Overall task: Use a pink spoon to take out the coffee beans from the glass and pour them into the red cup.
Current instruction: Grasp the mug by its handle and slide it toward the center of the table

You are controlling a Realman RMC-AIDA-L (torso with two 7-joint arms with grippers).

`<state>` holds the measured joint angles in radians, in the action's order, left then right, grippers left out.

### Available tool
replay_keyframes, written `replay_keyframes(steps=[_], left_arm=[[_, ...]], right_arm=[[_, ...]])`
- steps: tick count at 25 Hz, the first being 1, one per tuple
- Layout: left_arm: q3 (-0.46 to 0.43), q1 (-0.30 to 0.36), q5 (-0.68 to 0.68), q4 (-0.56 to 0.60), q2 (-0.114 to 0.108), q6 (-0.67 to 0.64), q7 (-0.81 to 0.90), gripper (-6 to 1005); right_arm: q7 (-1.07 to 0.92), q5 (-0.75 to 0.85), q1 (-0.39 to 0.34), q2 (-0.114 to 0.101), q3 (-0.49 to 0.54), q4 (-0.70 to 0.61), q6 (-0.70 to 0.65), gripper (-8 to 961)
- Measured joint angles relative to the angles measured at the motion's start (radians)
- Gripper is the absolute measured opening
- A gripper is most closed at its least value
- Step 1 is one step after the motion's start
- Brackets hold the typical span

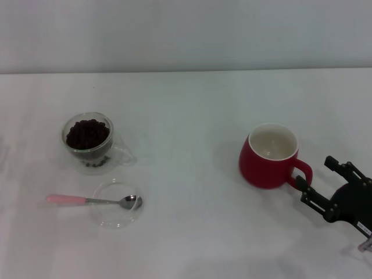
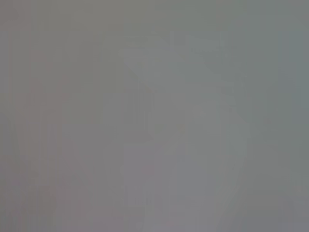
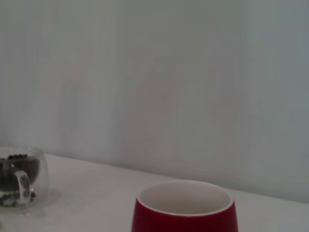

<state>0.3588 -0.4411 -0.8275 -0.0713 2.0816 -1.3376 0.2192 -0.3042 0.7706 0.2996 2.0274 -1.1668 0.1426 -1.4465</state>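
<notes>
On the left of the tabletop (image 1: 192, 232) I see the light, slippery pink spoon (image 1: 93, 201), bowl resting on a glass disc (image 1: 117, 203) near the glass (image 1: 88, 139), so I'd pinch its pink handle, while my right gripper (image 1: 318, 183) moves, fingers wide, by the red cup (image 1: 268, 156).

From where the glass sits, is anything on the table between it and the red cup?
Nothing visible. The stretch of table between the glass and the red cup is bare. The spoon and a clear disc lie nearer the robot, off that line. The right tool is moving by the cup's handle.
</notes>
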Motion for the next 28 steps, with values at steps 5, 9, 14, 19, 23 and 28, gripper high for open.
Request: replay_keyframes(steps=[5, 9, 14, 19, 23, 28], left_arm=[[0.0, 0.003, 0.0, 0.0, 0.0, -0.002, 0.0, 875], [-0.001, 0.006, 0.003, -0.002, 0.0, -0.003, 0.004, 875], [0.0, 0.015, 0.003, -0.002, 0.001, -0.006, 0.029, 875], [0.0, 0.029, 0.003, 0.001, 0.001, -0.019, 0.05, 876], [0.0, 0.033, 0.003, -0.001, 0.002, -0.03, 0.051, 876], [0.0, 0.033, 0.001, -0.004, 0.002, -0.031, 0.051, 876]], right_arm=[[-0.002, 0.001, 0.007, 0.001, 0.0, -0.022, 0.037, 841], [-0.003, -0.001, 0.01, 0.0, 0.001, -0.035, 0.084, 841], [-0.005, 0.0, 0.015, 0.0, 0.072, -0.052, 0.136, 840], [-0.001, 0.0, 0.022, 0.0, 0.127, -0.052, 0.149, 822], [0.0, 0.001, 0.035, 0.0, 0.134, -0.054, 0.167, 804], [0.0, 0.023, 0.039, 0.0, 0.134, -0.052, 0.169, 781]])
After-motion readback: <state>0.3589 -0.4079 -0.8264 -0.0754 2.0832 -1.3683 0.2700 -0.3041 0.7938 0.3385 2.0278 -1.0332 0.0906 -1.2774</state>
